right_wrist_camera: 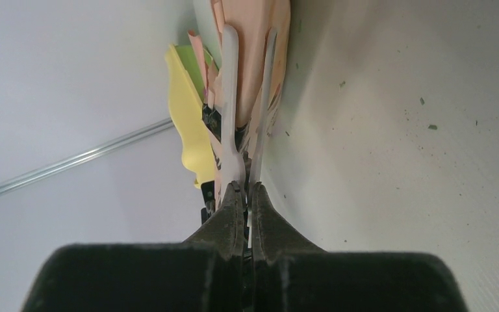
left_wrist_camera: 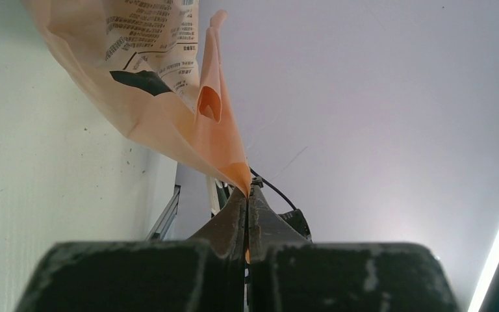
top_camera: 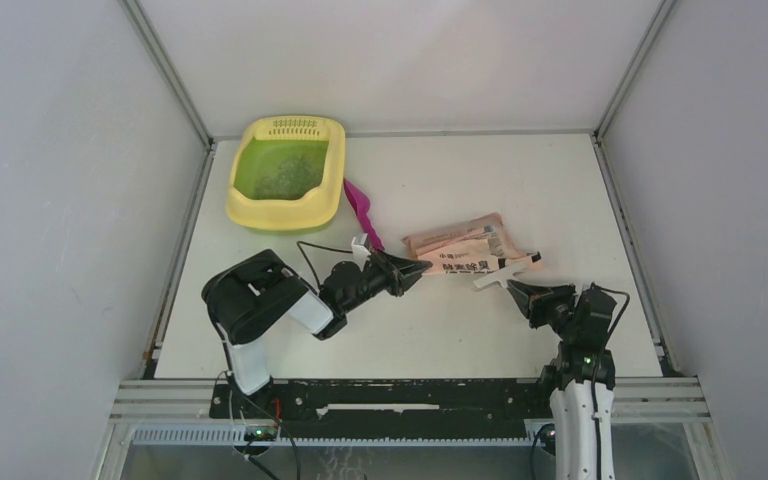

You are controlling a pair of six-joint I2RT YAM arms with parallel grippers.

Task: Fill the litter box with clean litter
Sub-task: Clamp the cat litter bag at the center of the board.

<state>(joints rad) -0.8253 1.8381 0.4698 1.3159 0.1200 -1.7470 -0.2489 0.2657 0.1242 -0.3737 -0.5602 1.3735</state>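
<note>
The pale yellow litter box (top_camera: 250,205) stands at the far left; its edge also shows in the right wrist view (right_wrist_camera: 187,110). Dark speckled clean litter (top_camera: 285,172) lies thinly on its green floor. A peach printed bag (top_camera: 465,248) lies mid-table. My left gripper (top_camera: 422,268) is shut on the bag's left corner, pinched at the fingertips (left_wrist_camera: 247,193), and the bag (left_wrist_camera: 149,97) hangs from them. My right gripper (top_camera: 512,287) is shut on a white two-pronged clip (top_camera: 498,276) at the bag's right end. In the right wrist view the clip (right_wrist_camera: 230,97) runs from that gripper (right_wrist_camera: 245,188) along the bag (right_wrist_camera: 250,39).
A magenta scoop (top_camera: 362,207) lies on the table between the litter box and the bag. Grey walls enclose the table on the left, right and back. Loose granules (right_wrist_camera: 432,127) dot the table surface near the right gripper.
</note>
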